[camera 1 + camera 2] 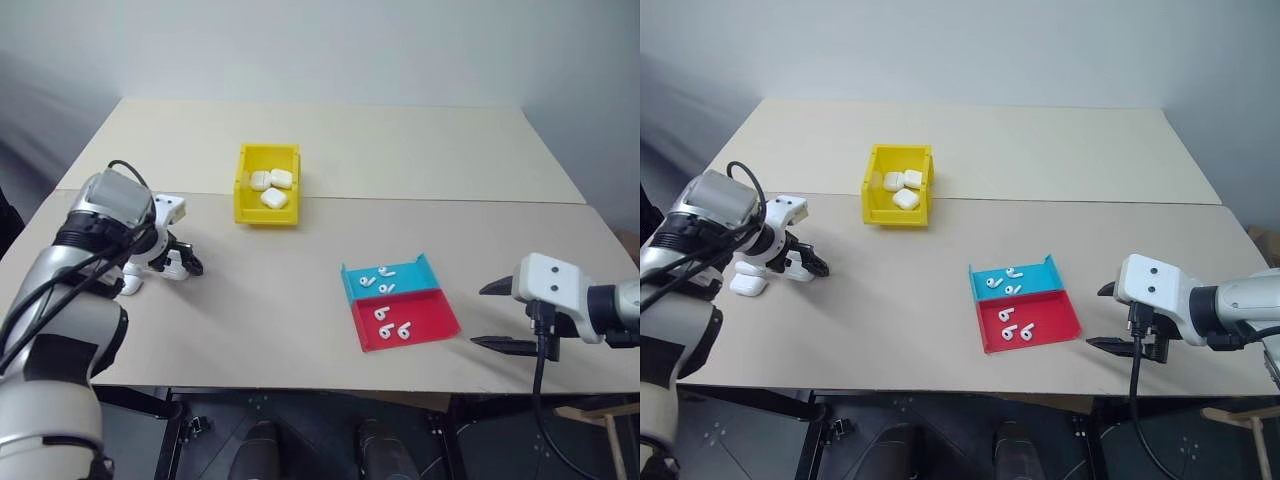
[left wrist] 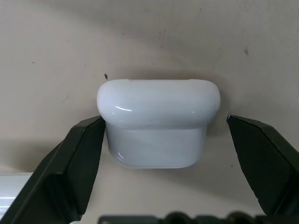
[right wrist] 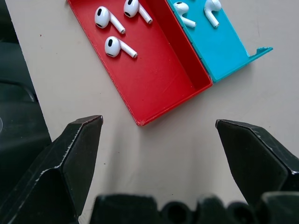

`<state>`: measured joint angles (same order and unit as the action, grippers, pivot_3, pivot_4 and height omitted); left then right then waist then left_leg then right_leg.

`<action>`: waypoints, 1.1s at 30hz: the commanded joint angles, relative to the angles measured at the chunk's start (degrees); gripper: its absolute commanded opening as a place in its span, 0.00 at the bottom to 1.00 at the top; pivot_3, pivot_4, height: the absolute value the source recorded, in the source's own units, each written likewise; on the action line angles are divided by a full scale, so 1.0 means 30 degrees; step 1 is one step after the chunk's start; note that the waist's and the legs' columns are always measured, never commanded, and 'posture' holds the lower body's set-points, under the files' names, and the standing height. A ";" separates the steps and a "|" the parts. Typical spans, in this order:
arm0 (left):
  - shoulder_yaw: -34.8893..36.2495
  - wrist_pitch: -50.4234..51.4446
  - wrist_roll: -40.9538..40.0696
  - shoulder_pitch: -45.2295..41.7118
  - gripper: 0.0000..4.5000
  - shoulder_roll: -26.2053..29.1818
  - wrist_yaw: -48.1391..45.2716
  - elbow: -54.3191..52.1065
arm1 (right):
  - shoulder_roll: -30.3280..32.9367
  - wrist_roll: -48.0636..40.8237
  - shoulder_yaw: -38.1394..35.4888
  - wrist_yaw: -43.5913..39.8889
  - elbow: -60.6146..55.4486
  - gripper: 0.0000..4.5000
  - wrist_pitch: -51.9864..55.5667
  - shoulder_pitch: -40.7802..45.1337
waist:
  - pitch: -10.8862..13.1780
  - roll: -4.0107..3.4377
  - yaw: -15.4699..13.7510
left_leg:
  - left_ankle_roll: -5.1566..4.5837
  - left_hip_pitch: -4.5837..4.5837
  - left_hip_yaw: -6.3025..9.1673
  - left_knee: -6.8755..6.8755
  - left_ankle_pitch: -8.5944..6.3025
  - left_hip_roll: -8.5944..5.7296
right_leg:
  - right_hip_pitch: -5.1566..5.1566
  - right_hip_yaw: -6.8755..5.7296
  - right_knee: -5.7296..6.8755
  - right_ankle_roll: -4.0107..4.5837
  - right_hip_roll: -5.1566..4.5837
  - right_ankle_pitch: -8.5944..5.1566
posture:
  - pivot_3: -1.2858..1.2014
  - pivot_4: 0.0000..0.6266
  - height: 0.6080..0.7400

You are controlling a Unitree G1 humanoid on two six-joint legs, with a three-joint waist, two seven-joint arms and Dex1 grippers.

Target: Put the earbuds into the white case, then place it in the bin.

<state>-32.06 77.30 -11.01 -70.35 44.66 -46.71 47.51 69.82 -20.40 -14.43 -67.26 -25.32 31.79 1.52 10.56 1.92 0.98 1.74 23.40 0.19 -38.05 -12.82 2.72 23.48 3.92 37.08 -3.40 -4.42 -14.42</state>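
spanning the scene, a beige table (image 1: pixel 330 300) carries a yellow bin (image 1: pixel 268 185) with three white cases, then a blue tray (image 1: pixel 385 280) and red tray (image 1: pixel 405 320) holding earbuds (image 3: pixel 114 46). left gripper (image 2: pixel 163 135) spread around a white case (image 2: pixel 158 121); right gripper (image 1: pixel 505 315) spread, empty.

On the desk (image 1: pixel 300 300), the bin (image 1: pixel 268 186) sits far and left of centre with three cases (image 1: pixel 271 187) inside it. Nearer and to the right lie two trays side by side, touching: the farther tray (image 1: pixel 390 279) holds three earbuds (image 1: pixel 381 276), the nearer tray (image 1: pixel 405 318) three more. My left gripper (image 2: pixel 163 135) is over the desk's left side, straddling a case (image 2: pixel 158 122) that rests on the desk. My right gripper (image 1: pixel 497 316) hangs just right of the trays.
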 commanded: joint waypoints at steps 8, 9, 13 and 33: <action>0.0270 -0.0364 0.1594 -0.0016 0.62 0.0341 -0.1229 0.0007 | 0.0380 0.0237 -0.0139 0.0280 -0.0210 1.00 0.0051 0.0552 | -0.0001 0.0000 0.0004 | 0.0000 0.0003 0.0001 0.0000 0.0000 0.0000 | 0.0000 0.0000 0.0000 -0.0001 0.0000 0.0000 | 0.52 0.24 1.00; 0.0298 -0.0419 0.1649 0.0031 0.62 0.0431 -0.1338 -0.0202 | 0.0381 0.0260 -0.0106 0.0287 -0.0193 1.00 0.0013 0.0585 | -0.0001 0.0000 0.0001 | 0.0000 0.0004 0.0001 0.0000 0.0000 0.0000 | 0.0000 0.0000 0.0000 -0.0002 0.0000 -0.0001 | 0.52 0.24 1.00; 0.0267 -0.0633 0.1967 0.0251 0.62 0.0839 -0.1671 -0.1592 | 0.0329 0.0406 0.0074 0.0327 -0.0059 1.00 -0.0097 0.0847 | 0.0000 0.0000 0.0029 | 0.0000 0.0004 0.0001 0.0000 0.0000 0.0001 | 0.0001 0.0000 0.0000 -0.0002 0.0000 -0.0001 | 0.52 0.24 1.00; 1.2159 -1.3281 -0.1469 1.1772 0.62 -0.5026 0.3448 -2.2955 | 0.1387 0.0103 0.1873 -0.3018 0.0574 1.00 -0.3569 0.4797 | -0.0011 -0.0008 -0.0017 | -0.0013 0.0045 0.0000 -0.0141 -0.0007 0.0014 | -0.0019 0.0002 0.0012 -0.0017 -0.0009 0.0026 | 0.52 0.24 1.00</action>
<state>1.44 46.77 -12.48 -37.40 30.61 -34.47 -17.12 72.80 -21.06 -10.58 -75.23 -22.19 23.14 13.69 10.52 1.90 0.93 1.69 23.47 0.16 -38.47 -12.85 2.76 23.36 3.95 37.09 -3.46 -4.46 -14.34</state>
